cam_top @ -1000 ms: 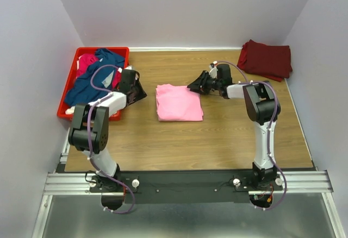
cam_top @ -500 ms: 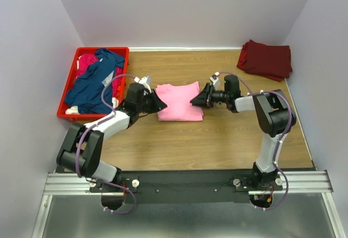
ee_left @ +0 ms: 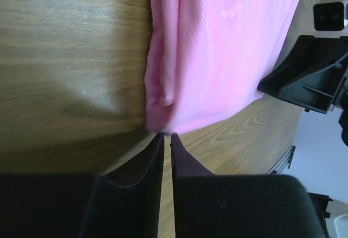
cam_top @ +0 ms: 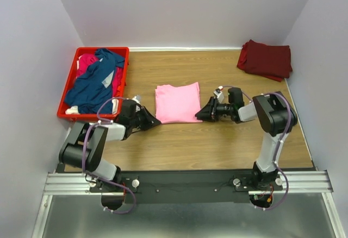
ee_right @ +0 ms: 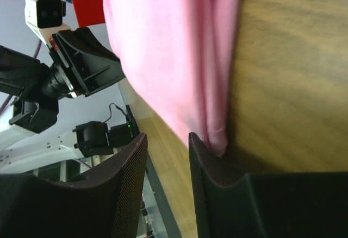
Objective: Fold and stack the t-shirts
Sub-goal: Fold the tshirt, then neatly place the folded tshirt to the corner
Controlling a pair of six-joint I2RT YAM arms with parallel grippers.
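The pink t-shirt (cam_top: 176, 103) lies folded into a neat flat square in the middle of the desk (cam_top: 217, 140), so it looks ready to be lifted. The maroon t-shirt (cam_top: 265, 58) is folded too and sits in the far right corner, well apart; that is probably where the pile will grow. The navy t-shirt (cam_top: 95, 83) and the magenta t-shirt (cam_top: 87, 63) are bunched up in the red crate (cam_top: 100, 49) on the left, not folded yet. Both arms lie low on the desk, one at each near corner of the pink t-shirt, most likely to pick it up by both corners so it stays folded. The left gripper (ee_left: 166, 136) is almost closed, with only a thin slit between its tips, and the tips touch the shirt's corner with no cloth seen between them. The right gripper (ee_right: 167, 137) is partly open and holds nothing; one finger rests against the shirt's other near corner.
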